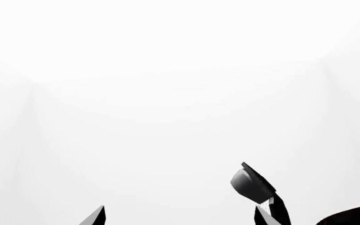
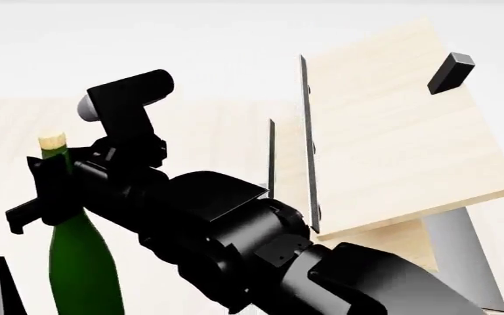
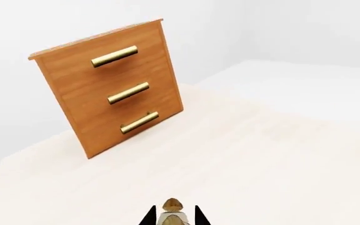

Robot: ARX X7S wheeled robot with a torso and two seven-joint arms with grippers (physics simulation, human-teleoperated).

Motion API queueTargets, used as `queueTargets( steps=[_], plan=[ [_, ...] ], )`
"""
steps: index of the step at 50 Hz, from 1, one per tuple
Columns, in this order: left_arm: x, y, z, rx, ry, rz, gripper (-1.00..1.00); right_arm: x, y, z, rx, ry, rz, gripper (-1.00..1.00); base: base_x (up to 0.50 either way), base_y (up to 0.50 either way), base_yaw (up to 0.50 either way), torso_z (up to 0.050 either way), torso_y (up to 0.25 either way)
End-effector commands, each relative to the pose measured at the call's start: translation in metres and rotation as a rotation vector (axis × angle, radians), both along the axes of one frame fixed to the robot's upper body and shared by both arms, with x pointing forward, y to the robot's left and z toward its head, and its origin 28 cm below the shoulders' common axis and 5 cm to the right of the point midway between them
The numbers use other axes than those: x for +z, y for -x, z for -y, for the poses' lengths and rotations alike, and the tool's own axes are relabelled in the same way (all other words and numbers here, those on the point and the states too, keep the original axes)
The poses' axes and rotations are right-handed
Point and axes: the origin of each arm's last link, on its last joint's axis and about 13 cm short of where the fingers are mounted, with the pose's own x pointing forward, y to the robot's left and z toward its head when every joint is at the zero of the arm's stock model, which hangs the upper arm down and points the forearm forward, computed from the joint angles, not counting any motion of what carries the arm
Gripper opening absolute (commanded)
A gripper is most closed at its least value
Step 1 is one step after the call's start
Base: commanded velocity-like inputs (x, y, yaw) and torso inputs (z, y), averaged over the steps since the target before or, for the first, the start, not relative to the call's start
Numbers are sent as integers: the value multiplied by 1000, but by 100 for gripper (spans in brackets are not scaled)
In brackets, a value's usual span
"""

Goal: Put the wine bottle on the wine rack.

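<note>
The wine bottle (image 2: 81,262), dark green with a pale cork top (image 2: 52,140), stands upright at the left of the head view. My right gripper (image 2: 49,191) is shut on its neck just under the top. In the right wrist view the cork top (image 3: 172,207) sits tight between the two black fingertips of the right gripper (image 3: 174,217). The wine rack (image 2: 392,131), slanted pale wood boards with a small black block (image 2: 451,71) on a grey metal base (image 2: 466,252), is right of the bottle, behind my right arm. My left gripper (image 1: 180,215) is open and holds nothing, facing a white wall.
An orange-brown cabinet (image 3: 111,89) with three brass handles stands on the pale table (image 3: 261,154) beyond the bottle top. My right arm (image 2: 234,243) crosses the head view and hides the lower rack. The right arm's wrist housing (image 1: 252,183) shows in the left wrist view.
</note>
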Motion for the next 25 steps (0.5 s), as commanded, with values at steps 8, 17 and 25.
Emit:
queueTargets(
  steps=[8,17,25],
  plan=[
    [1,0,0,-1,-2,1,100,86,17,27,-58,-154,164,-100,0,0,0,0,0],
    [0,0,0,0,-5,0,100,106,20,44,-117,-209,189,-100,0,0,0,0,1],
    [0,0,0,-1,-5,0,100,120,18,61,-187,-236,208,-100,0,0,0,0,0]
  ],
)
